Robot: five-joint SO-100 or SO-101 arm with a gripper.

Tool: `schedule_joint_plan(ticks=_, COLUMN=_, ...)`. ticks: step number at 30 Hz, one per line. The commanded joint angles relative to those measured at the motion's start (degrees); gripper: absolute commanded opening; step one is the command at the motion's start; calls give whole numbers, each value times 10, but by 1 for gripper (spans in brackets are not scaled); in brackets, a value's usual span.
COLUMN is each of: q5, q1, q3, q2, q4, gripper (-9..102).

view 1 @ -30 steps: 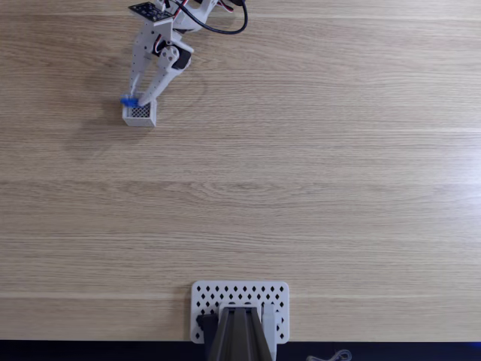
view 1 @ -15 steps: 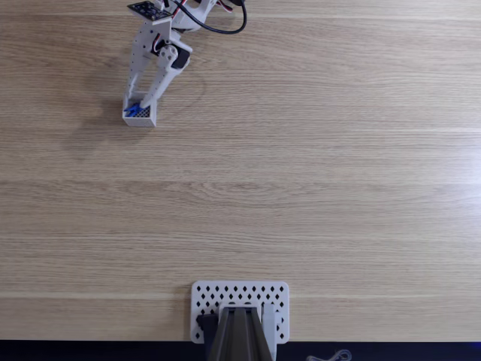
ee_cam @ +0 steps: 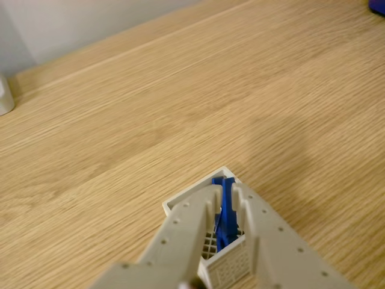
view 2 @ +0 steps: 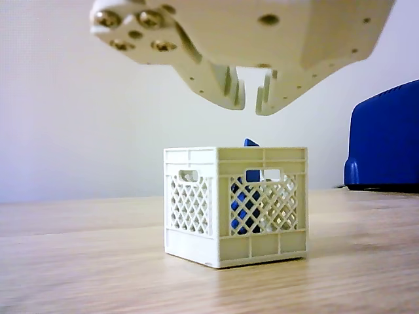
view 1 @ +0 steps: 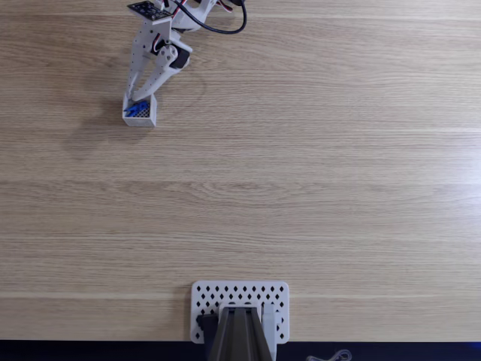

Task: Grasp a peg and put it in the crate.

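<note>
1. The white plastic two-finger gripper [view 2: 247,99] hangs in the air with its fingertips pointing down in the other view, its jaws parted by a narrow gap and gripping nothing.
2. In the wrist view the two pale perforated fingers [ee_cam: 186,226] run up from the lower edge, converging toward their tips.
3. In the fixed view the gripper [view 1: 135,99] sits at the upper left, the white arm [view 1: 154,41] reaching down from the top edge, with black cables looping at its wrist.
</note>
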Motion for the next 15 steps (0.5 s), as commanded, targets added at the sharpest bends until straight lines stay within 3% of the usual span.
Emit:
schedule_joint_plan(ticks=1, q5=52, q1=-4, q3=-33, q2=85, q4=-6, gripper=0)
schedule_joint_plan(ticks=7, q5=191, q1=-49, q3=-33, q2=186, q4=119, gripper=0)
schedule_joint_plan(ticks=15, q5=383, q1=-169, q3=-34, q2=352, q4=404, gripper=0)
